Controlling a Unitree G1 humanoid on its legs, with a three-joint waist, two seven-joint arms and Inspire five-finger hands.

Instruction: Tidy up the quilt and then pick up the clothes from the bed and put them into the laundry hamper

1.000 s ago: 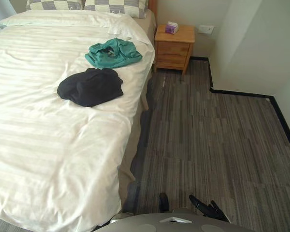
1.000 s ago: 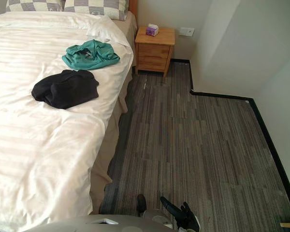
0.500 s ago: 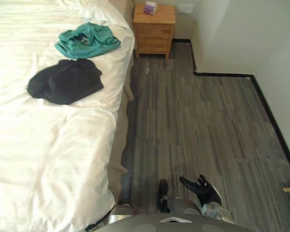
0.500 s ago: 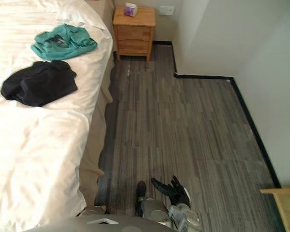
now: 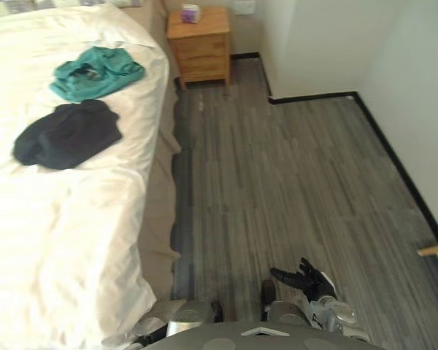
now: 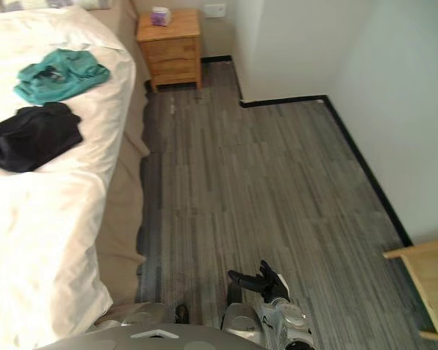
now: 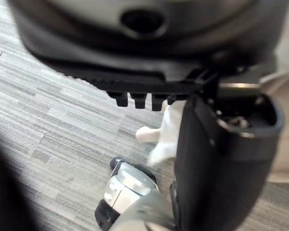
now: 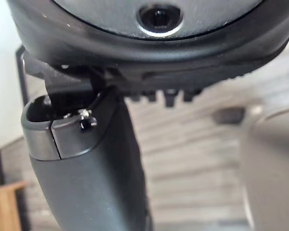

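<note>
The white striped quilt [image 5: 66, 233] spreads smooth over the bed from 7 to 11 o'clock, beside grey wood-grain plank flooring [image 5: 292, 168]. A light wooden two-drawer nightstand [image 5: 198, 44] stands at 12 o'clock against the wall. On the quilt lie the clothes: a crumpled black garment [image 5: 67, 135] at 10 o'clock, and a bunched teal garment [image 5: 95, 73] just beyond it (near, not touching). The dark right hand [image 5: 305, 276] hangs at 5 o'clock over the floor, fingers loosely spread, empty. The left hand's [image 7: 135, 57] finger state I cannot tell. A small purple tissue box [image 5: 190, 12] sits on the nightstand.
</note>
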